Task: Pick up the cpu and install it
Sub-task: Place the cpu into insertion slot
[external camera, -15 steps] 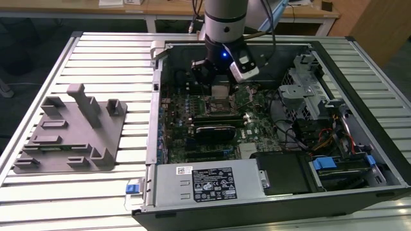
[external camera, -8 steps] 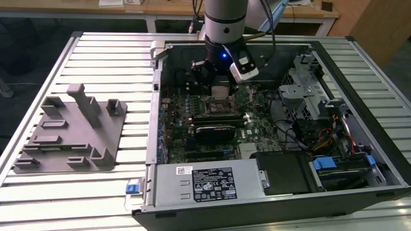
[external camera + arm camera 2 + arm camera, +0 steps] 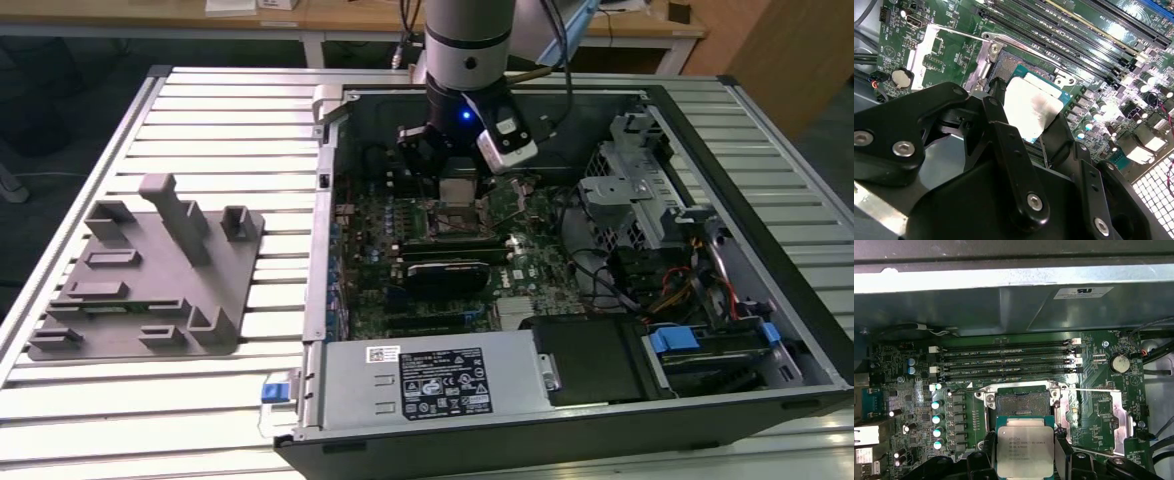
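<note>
Slatted metal table [image 3: 134,420], wooden desks [image 3: 347,15] behind, dark floor [image 3: 134,55].

My pincer [image 3: 1029,117]: matt black, silver screw heads. I note cpu [image 3: 1025,451]: shiny silver top, dark print, teal-green edge. I note motherboard [image 3: 1094,405]: green, fine pale markings. Its socket [image 3: 1021,401]: dark centre, silver frame. Four memory slots [image 3: 1004,360]: black, white end clips. Row of capacitors [image 3: 936,417]: pale teal tops. Nearby fixture tray [image 3: 147,270]: plain grey. Beneath, table [image 3: 227,130]: white, slatted stripes. On my wrist, light [image 3: 465,114]: blue.
</note>
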Available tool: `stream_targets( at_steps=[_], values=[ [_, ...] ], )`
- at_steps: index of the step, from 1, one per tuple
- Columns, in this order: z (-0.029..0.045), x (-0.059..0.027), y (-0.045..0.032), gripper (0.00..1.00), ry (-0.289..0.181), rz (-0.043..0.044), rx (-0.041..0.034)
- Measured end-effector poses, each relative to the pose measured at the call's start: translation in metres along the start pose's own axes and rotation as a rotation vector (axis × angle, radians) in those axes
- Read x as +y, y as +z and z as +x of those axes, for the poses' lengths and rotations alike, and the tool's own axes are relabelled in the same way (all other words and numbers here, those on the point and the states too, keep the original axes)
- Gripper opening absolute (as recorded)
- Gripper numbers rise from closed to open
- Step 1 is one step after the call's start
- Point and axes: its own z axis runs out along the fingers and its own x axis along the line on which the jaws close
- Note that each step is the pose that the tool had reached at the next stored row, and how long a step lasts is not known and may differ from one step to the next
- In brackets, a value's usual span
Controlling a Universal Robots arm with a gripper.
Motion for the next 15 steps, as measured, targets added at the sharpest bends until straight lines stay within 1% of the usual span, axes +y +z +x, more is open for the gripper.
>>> stream_targets(
  at_steps=[2, 5, 10, 15],
  values=[
    [0.0, 0.0, 0.0, 0.55, 0.005, 0.0003, -0.0003],
    [0.0, 0.0, 0.0001, 0.55, 0.035, 0.0019, -0.002],
    [0.0, 0.0, 0.0001, 0.55, 0.113, 0.0068, -0.006],
    [0.0, 0.0, 0.0001, 0.55, 0.203, 0.0121, -0.0107]
  ],
)
